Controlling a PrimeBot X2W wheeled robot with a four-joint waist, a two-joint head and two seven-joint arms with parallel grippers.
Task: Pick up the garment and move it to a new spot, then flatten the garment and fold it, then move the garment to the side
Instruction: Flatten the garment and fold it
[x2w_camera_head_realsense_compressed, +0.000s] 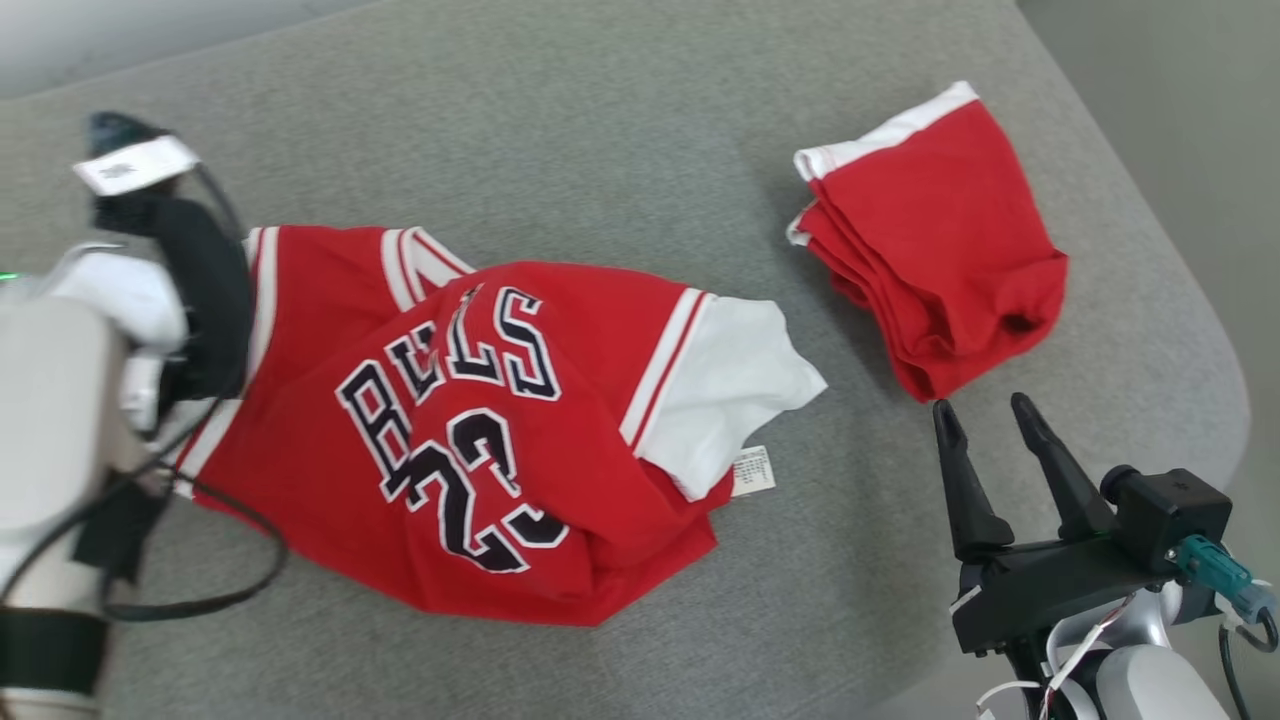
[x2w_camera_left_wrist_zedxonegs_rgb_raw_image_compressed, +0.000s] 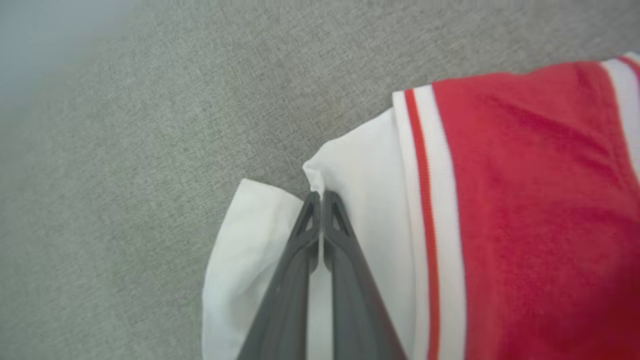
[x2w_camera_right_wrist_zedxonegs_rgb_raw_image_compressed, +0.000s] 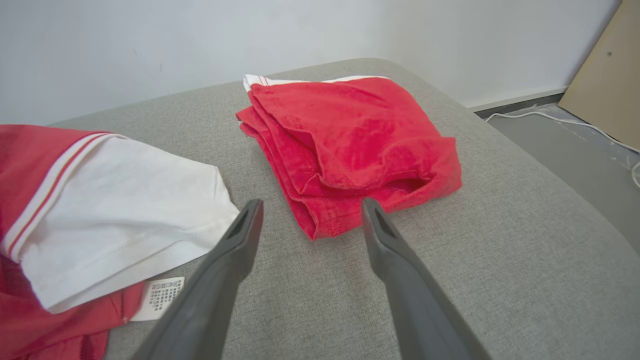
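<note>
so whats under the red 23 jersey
The grey cushion, which shows around the jersey. A white care label pokes out from under its white sleeve. Anything else beneath is covered by the cloth.

Your left gripper (x2w_camera_left_wrist_zedxonegs_rgb_raw_image_compressed: 320, 199) has its fingers pressed together, pinching a fold of the garment (x2w_camera_left_wrist_zedxonegs_rgb_raw_image_compressed: 375, 215). Your right gripper (x2w_camera_head_realsense_compressed: 985, 412) hovers with its fingers spread wide, tips pointing forward.

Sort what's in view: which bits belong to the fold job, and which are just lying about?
In the job:
- red jersey
- left gripper, jaws shut on the jersey's white sleeve
- right gripper, jaws open, holding nothing
- grey cushion, the work surface

Lying about:
- folded red garment
- brown board by the wall
</note>
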